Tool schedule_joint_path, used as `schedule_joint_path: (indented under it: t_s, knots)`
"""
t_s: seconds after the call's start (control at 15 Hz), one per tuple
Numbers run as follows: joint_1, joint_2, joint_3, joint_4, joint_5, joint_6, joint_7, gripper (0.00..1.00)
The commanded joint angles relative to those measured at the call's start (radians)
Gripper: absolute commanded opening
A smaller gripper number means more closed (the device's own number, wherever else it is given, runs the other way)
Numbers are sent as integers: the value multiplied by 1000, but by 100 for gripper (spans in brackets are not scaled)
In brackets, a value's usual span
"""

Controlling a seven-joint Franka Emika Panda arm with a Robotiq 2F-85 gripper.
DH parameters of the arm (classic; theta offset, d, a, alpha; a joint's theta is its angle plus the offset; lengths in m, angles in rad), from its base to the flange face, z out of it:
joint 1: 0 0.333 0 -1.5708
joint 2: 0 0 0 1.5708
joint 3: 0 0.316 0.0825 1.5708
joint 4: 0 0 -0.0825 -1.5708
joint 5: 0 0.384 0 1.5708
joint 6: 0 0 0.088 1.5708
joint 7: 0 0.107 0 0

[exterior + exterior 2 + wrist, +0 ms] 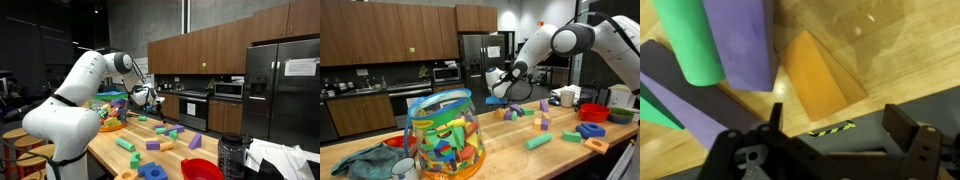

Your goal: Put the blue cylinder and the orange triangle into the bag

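The orange triangle (820,72) is a wedge lying on the wooden table, just beyond my gripper (838,125) in the wrist view. The gripper hangs above it, open, with nothing between its fingers. In both exterior views the gripper (146,98) (499,92) hovers over the table's edge. A blue round block (152,172) (589,130), which may be the blue cylinder, lies far from the gripper near the red bowl. The bag (444,135) (110,102) is see-through, full of coloured blocks, and stands at the table's other end.
A green cylinder (690,40) and purple blocks (742,40) lie right next to the orange wedge. More blocks (155,145) are scattered over the table. A red bowl (202,170) (595,112) and a crumpled cloth (365,160) sit at opposite ends. Kitchen cabinets stand behind.
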Motion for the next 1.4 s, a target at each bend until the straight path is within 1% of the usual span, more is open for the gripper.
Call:
schedule_joint_path:
  t_s: [0.0,0.27,0.67,0.73,0.8,0.87,1.0,1.07,1.27,1.33]
  knots:
    - [29,-1,-40,-14,-30,-57,-3,100]
    - [31,11,-47,-6,-53,-102,-5,100]
    - [30,1,-25,-16,-58,-139,-31,100]
    - [33,-1,-23,-18,-58,-142,-32,75]
    - [34,0,-21,-17,-58,-144,-35,74]
    - [37,-2,-20,-18,-59,-145,-37,68]
    - [40,-1,-18,-15,-58,-146,-41,53]
    - [41,-1,-18,-14,-58,-148,-42,44]
    - [44,-4,-15,-12,-55,-149,-43,22]
    - [46,-6,-15,-12,-56,-148,-44,21]
